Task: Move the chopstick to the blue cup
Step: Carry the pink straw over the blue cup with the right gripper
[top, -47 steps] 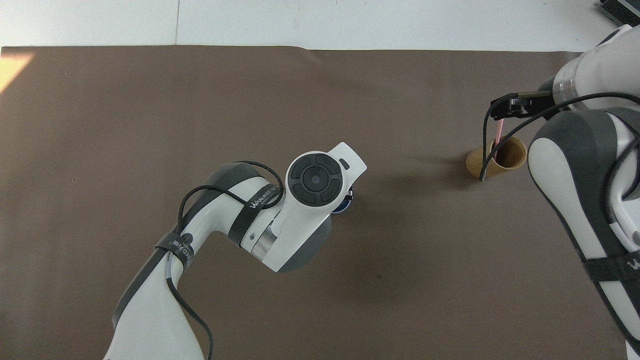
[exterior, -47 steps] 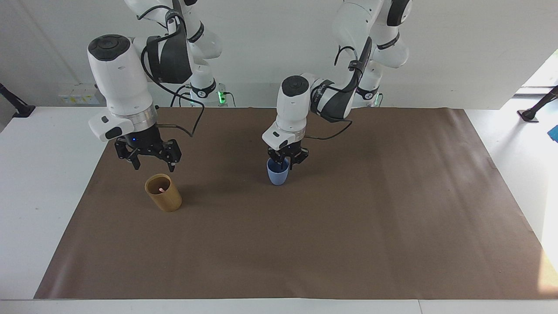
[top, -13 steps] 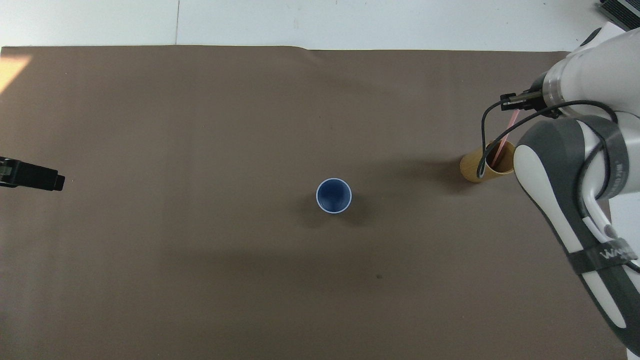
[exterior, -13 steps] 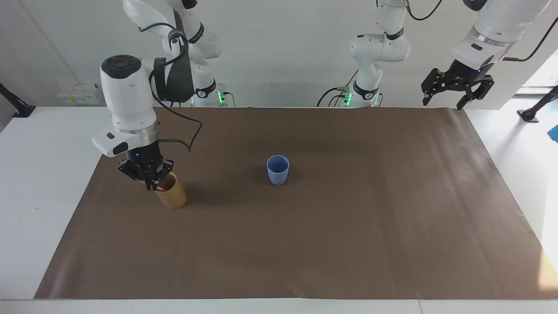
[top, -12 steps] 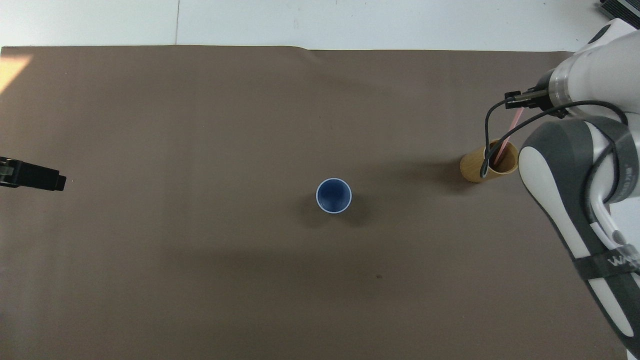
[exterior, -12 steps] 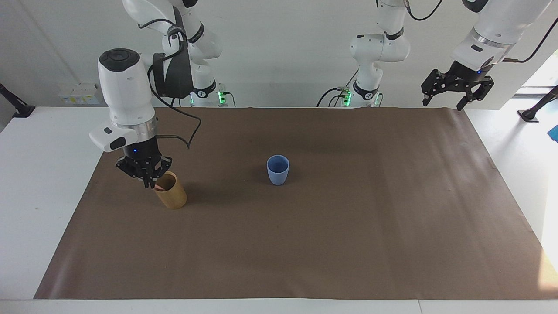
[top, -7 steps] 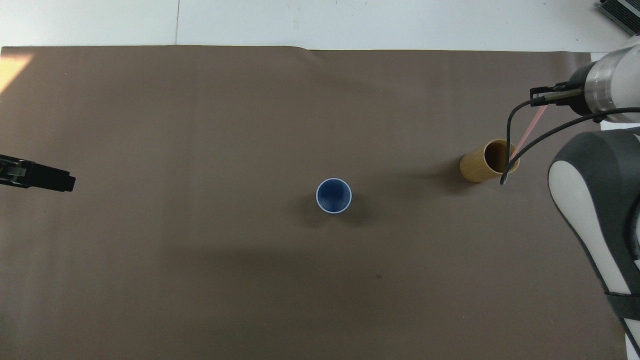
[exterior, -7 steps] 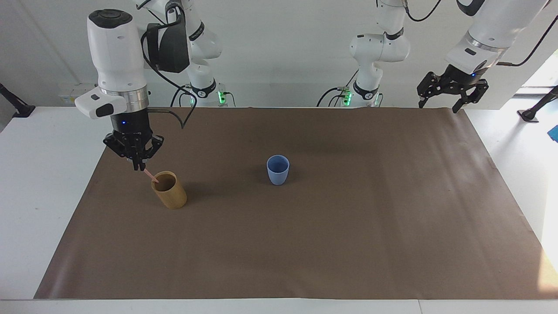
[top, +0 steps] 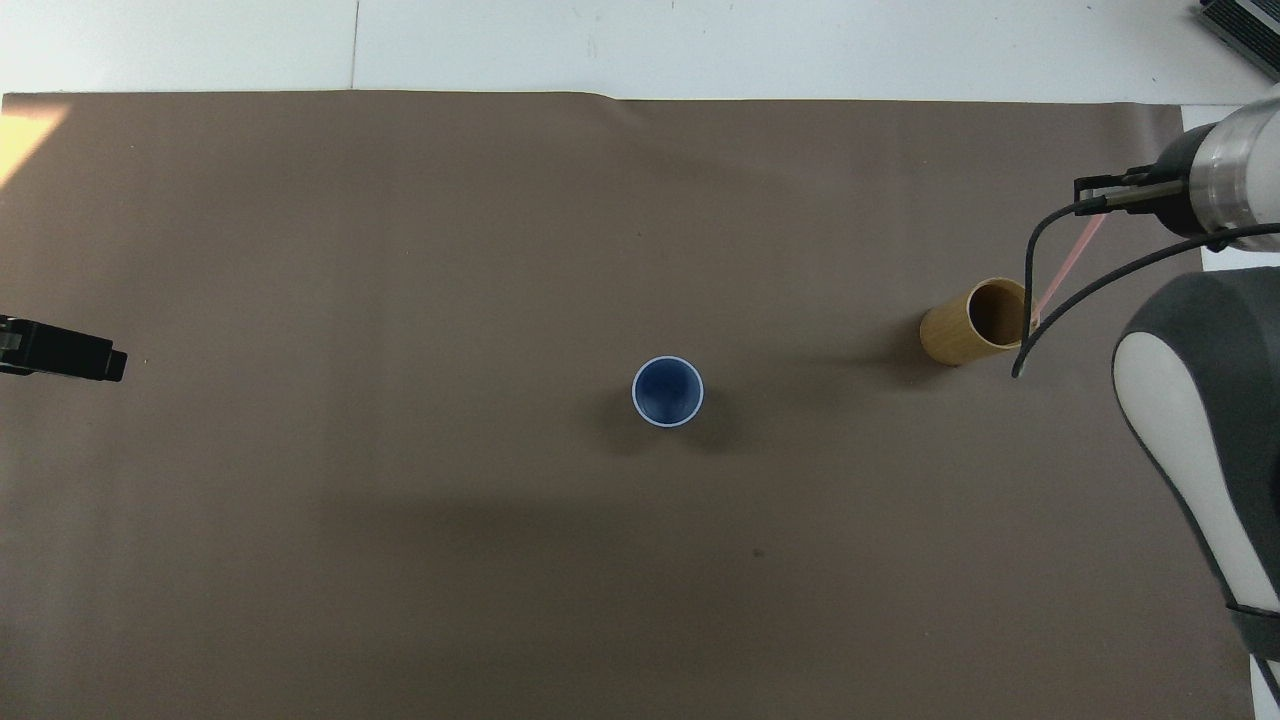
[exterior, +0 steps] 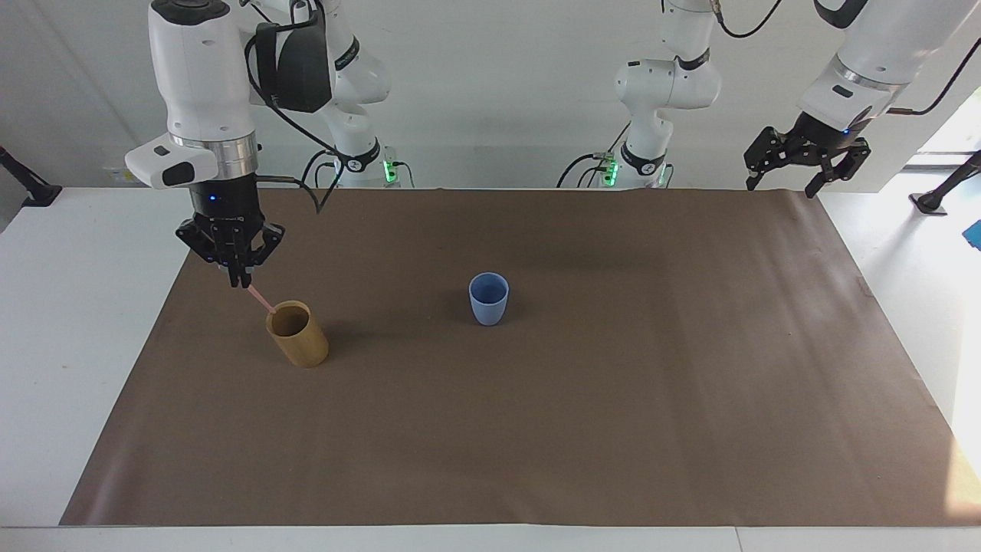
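Note:
The blue cup (exterior: 488, 299) stands upright near the middle of the brown mat and also shows in the overhead view (top: 667, 391). My right gripper (exterior: 239, 280) is shut on the upper end of the thin pink chopstick (exterior: 261, 299), raised over the mat beside the tan bamboo cup (exterior: 297, 335). The stick hangs tilted, its lower tip at the tan cup's rim. In the overhead view the chopstick (top: 1066, 262) slants from the right gripper (top: 1100, 202) down to the tan cup (top: 975, 322). My left gripper (exterior: 780, 184) is open and empty, waiting high over the mat's corner at the left arm's end.
The brown mat (exterior: 613, 429) covers most of the white table. The left gripper's tip (top: 65, 350) shows at the edge of the overhead view. The tan cup stands toward the right arm's end, well apart from the blue cup.
The right gripper closed on the chopstick in the tan cup and has lifted it up and toward the right arm's end. The left gripper left the blue cup and withdrew high.

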Controlling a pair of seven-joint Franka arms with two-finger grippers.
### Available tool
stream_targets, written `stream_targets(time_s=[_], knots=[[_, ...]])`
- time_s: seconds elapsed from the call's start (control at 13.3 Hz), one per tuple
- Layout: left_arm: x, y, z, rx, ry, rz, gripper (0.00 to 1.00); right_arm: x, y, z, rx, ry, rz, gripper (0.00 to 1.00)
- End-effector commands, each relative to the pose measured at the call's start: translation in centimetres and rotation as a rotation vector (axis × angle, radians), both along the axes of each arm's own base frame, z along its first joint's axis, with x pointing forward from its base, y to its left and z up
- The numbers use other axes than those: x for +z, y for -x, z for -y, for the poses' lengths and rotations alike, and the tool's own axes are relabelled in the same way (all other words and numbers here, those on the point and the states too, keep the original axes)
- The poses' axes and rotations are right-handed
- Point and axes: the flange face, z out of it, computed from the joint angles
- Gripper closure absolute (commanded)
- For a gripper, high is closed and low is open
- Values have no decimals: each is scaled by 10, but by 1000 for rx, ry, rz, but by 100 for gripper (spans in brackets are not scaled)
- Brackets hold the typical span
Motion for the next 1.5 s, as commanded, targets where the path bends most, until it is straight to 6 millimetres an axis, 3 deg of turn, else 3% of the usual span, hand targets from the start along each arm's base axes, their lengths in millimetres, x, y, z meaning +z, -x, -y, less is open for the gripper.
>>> stream_targets(time_s=[0.0,0.22,0.3,0.45,0.75,0.97,1.2,1.43], knots=[[1,7,2,-26,1,1,0,13,9,-8,5,-18,13,100],[-1,5,6,-31,-3,3,0,29,17,-51,22,-84,40,100],[-1,3,-1,-14,-2,6,0,33,21,-77,23,-103,51,100],[-1,3,9,-26,-9,11,0,38,32,-124,6,-144,66,100],[1,6,9,-27,-10,11,0,46,69,-221,58,-202,95,100],[1,9,11,-31,-9,-2,0,42,94,-276,52,-256,114,100],[0,9,10,-28,-10,-7,0,19,110,-310,82,-256,135,100],[1,8,10,-26,-9,-2,0,-12,116,-321,90,-233,145,100]])
